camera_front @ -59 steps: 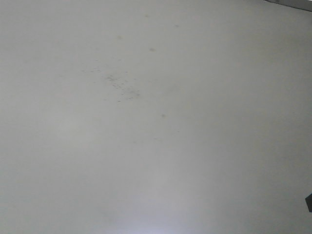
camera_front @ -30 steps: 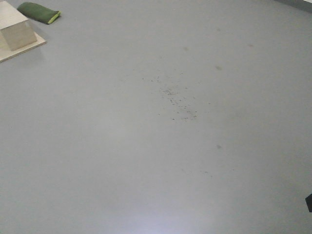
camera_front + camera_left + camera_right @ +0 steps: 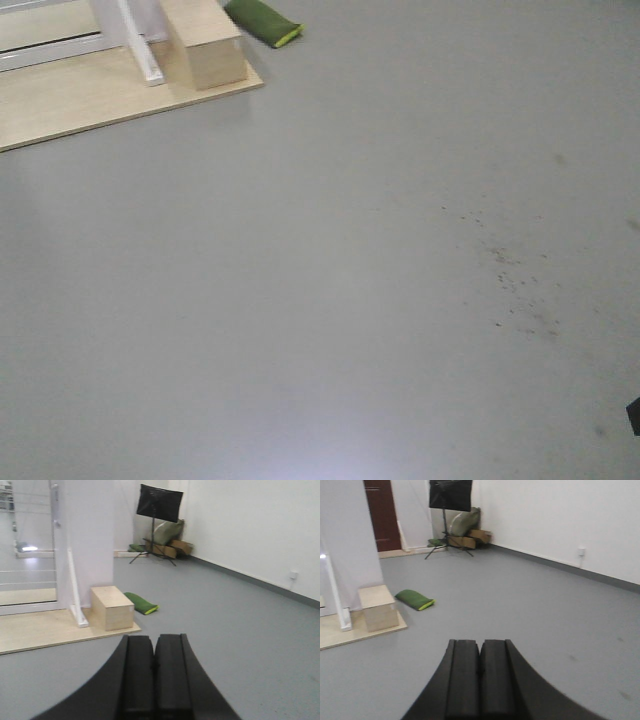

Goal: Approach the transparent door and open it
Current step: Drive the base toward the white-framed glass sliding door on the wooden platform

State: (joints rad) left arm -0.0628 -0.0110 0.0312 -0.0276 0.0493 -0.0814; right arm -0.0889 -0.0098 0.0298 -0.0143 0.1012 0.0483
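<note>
no readable text, no labels, no numbers, no signs anywhere

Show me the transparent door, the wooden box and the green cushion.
transparent door (image 3: pixel 27 535), left wrist view, on the glass pane.
wooden box (image 3: pixel 112 600), left wrist view, on its top face.
green cushion (image 3: pixel 141 603), left wrist view, on its middle.

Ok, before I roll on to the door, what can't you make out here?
- Transparent door, left wrist view: cut by the left edge and blurred; handle and open-or-shut state unclear.
- White bottom rail, front view: all that shows of the frame, cut by the top edge.
- Right wrist view: door out of frame.
- Dark shape, front view: cut by the right edge, unidentifiable.
</note>
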